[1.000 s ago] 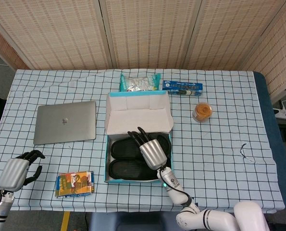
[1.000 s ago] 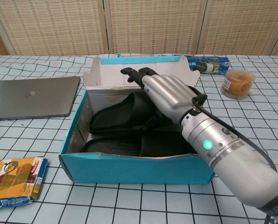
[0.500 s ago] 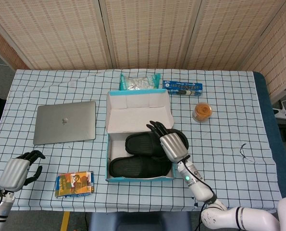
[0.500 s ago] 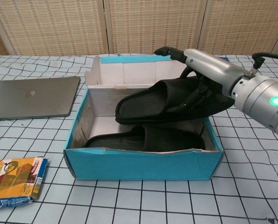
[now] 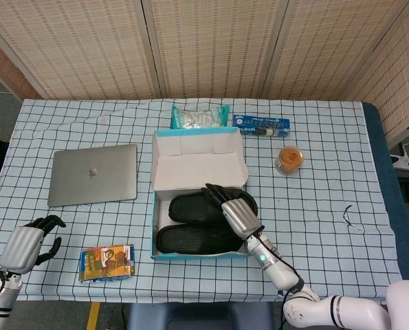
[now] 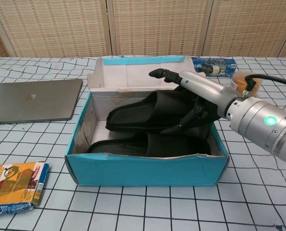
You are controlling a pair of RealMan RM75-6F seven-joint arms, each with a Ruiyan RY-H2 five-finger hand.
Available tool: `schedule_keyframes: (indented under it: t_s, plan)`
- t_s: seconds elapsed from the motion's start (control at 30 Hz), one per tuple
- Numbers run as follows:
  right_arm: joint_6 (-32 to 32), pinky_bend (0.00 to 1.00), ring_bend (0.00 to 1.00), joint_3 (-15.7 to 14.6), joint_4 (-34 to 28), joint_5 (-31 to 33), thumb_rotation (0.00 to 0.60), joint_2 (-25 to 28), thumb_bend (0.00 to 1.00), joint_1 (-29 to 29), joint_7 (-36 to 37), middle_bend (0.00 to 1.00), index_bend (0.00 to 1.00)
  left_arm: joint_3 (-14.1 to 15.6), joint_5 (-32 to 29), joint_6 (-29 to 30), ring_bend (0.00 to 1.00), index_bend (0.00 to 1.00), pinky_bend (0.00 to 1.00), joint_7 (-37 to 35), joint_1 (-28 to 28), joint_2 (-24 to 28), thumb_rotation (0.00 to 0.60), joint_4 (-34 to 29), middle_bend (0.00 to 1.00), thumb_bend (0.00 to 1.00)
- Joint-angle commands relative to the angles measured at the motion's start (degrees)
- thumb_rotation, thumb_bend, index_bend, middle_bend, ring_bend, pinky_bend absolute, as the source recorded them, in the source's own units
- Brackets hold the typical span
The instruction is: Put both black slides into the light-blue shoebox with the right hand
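The light-blue shoebox (image 5: 164, 256) (image 6: 147, 171) stands open at mid-table, its white lid (image 5: 199, 165) folded back. Both black slides are inside it. The lower slide (image 5: 190, 239) (image 6: 133, 145) lies flat along the front wall. The upper slide (image 5: 190, 206) (image 6: 147, 111) sits tilted above it, with its right end raised. My right hand (image 5: 239, 212) (image 6: 200, 94) grips that raised end, fingers stretched over the strap and the thumb underneath. My left hand (image 5: 24, 246) rests at the table's near left edge, fingers curled and holding nothing.
A grey laptop (image 5: 94, 175) (image 6: 32, 98) lies left of the box, and a colourful snack packet (image 5: 106, 262) (image 6: 13, 185) lies in front of it. Behind the box are a snack bag (image 5: 199, 117) and a blue carton (image 5: 260, 125). An orange-filled tub (image 5: 289, 159) and glasses (image 5: 352, 218) lie to the right.
My right hand lifted the upper slide's end up and right over the box wall. It has since carried it back left and lower into the box. The left hand has not moved.
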Motion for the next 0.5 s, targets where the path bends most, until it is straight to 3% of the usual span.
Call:
schedule_keyframes:
  t_s: [0.03,0.33,0.5]
  plan:
    - [2.13,0.04,0.0,0.12,2.58,-1.23,0.6,-3.09,0.03,0.01,1.32,0.0,0.0,0.01,0.02,-0.02,0.38,0.39,0.6,-0.03,0.0,0.07,0.6,-0.08,0.33,0.46]
    - [5.53,0.06,0.0,0.04,13.23,-4.58,0.6,-10.77,0.03,1.14,3.73,0.02,0.0,0.04,0.26,0.24,0.38,0.39,0.6,-0.07,0.02,0.14,0.6,-0.01,0.33,0.46]
    - [8.05,0.01,0.0,-1.27,20.19,-8.33,0.6,-13.31,0.03,1.38,8.02,0.01,0.0,-0.05,0.11,0.31,0.38,0.39,0.6,-0.48,0.06,0.25,0.6,-0.1,0.33,0.45]
